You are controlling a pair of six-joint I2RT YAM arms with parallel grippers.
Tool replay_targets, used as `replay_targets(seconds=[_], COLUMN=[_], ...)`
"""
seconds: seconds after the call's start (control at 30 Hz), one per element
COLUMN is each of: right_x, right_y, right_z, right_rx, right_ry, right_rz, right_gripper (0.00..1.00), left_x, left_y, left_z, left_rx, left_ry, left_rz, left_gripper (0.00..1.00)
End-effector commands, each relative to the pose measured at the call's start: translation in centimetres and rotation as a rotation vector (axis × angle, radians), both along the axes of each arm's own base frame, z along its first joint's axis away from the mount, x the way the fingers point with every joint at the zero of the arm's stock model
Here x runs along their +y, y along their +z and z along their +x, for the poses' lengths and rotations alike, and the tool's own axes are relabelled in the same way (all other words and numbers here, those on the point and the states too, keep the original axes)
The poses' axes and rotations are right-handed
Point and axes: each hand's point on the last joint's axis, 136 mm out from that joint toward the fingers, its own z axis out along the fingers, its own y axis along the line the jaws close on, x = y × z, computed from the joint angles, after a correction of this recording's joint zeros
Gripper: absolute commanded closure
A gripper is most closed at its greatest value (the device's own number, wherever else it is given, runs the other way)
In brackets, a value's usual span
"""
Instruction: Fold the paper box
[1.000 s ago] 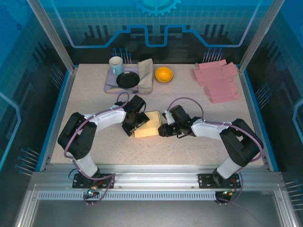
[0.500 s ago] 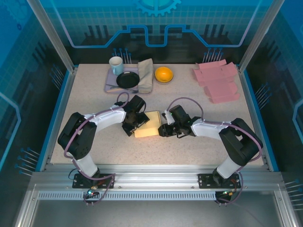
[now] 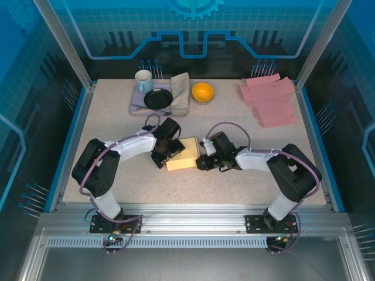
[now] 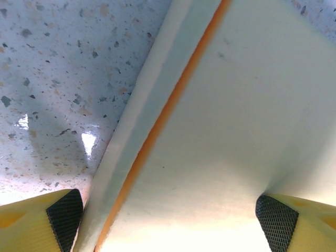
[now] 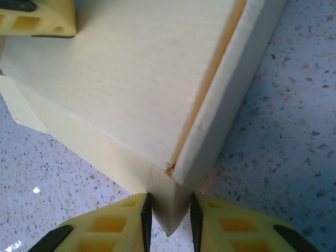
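Pinches a corner of the paper box (image 3: 183, 154) in the clenched right pincer (image 5: 170, 212); straddles its edge with the released, wide-spread left pincer (image 4: 170, 219) on the tabletop (image 3: 246, 129).

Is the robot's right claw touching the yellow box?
Touching. In the right wrist view, the right gripper pinches a corner flap of the yellow paper box between both pads, with no gap.

Blue translucent walls (image 3: 35, 117) and aluminium posts (image 3: 61, 44) enclose a pale speckled surface (image 3: 117, 170) carrying small glare spots (image 4: 88, 142).
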Motion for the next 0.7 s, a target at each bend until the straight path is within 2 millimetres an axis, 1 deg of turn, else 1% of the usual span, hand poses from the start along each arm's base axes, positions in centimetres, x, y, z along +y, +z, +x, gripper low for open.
replay_targets(seconds=[0.0,0.13,0.27,0.37,0.53,0.67], right_x=[-2.5,-2.9,-3.2,-3.4,-3.3,-3.1], right_y=[-3.2,-4.0,-4.3,-4.3,-3.7,-2.9], right_z=[-0.5,-0.5,-0.4,0.1,1.0,2.4], right_rx=[0.041,0.039,0.016,-0.001,-0.018,-0.038], right_ry=[-0.027,-0.029,-0.030,-0.046,-0.071,-0.107], right_rz=[-0.093,-0.111,-0.120,-0.129,-0.137,-0.142], right_gripper=[0.72,0.72,0.71,0.71,0.71,0.71], left_x=[3.8,3.9,3.9,3.9,3.6,3.2], left_y=[-4.4,-4.3,-4.3,-4.4,-4.3,-4.1], left_z=[-4.2,-4.2,-4.2,-4.2,-4.3,-4.3], left_rx=[0.184,0.184,0.183,0.183,0.187,0.180], left_ry=[-0.002,-0.005,-0.005,-0.002,-0.003,-0.019], left_rz=[0.197,0.203,0.201,0.197,0.183,0.176], left_gripper=[0.09,0.09,0.09,0.09,0.09,0.09])
